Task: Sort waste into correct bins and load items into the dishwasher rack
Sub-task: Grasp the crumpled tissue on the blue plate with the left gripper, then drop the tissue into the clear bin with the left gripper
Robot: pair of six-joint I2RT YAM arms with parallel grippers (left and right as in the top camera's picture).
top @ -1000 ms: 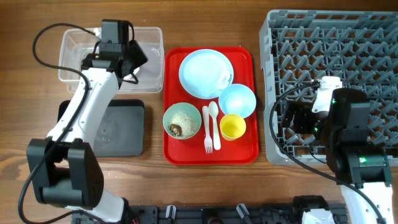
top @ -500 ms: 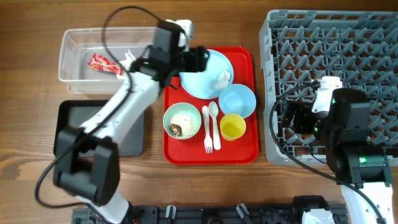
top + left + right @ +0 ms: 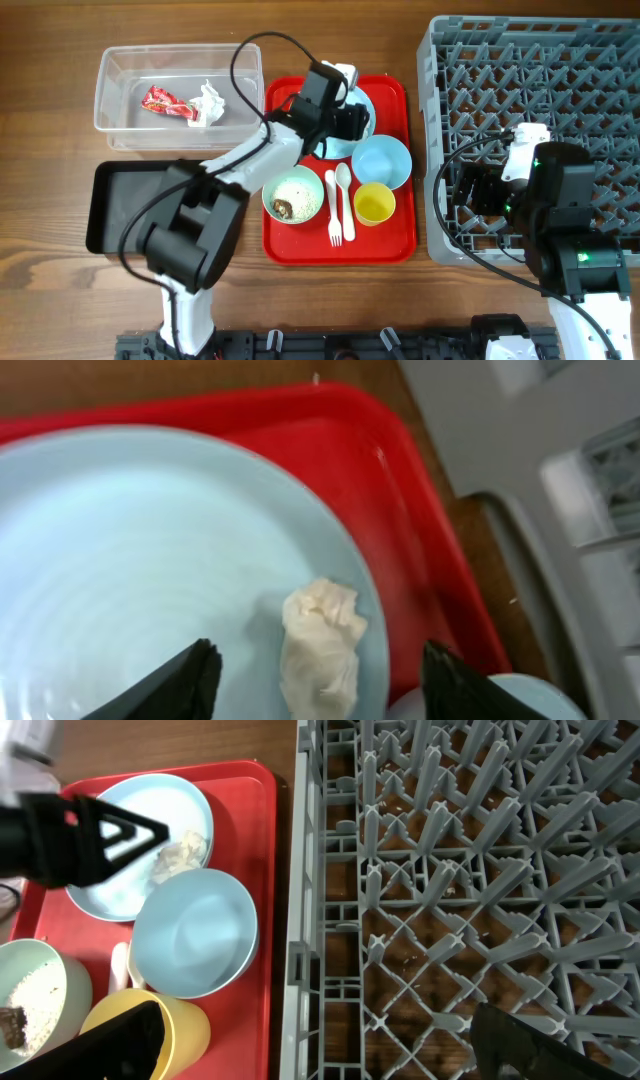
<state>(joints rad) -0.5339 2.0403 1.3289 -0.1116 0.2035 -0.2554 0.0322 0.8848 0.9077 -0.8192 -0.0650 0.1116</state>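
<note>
Two pieces of waste lie in the clear tub [image 3: 240,60]: a red-and-white wrapper [image 3: 157,100] and a white scrap [image 3: 207,105]. That makes the tub the likely home for dry litter.

Your left claw [image 3: 318,665] hangs released over the pale blue plate [image 3: 130,550]. Its fingers are spread to either side of a crumpled tissue [image 3: 320,640] near the plate's 3 o'clock rim. They straddle the tissue without touching it, a stance that suits a straight drop and pinch. The tub sits at 9 o'clock from the plate, across the red tray [image 3: 340,450].

The plate probably has to be bare before it goes into the rack, so clear the tissue first. The green bowl [image 3: 292,194] holds rice-like crumbs, and the black tray [image 3: 130,205] at 8 o'clock seems kept for those.

Your right claw [image 3: 315,1020] waits released above the dishwasher rack [image 3: 540,60], at 3 o'clock from the red tray. From there it is well placed to take dishes once they are clean.
</note>
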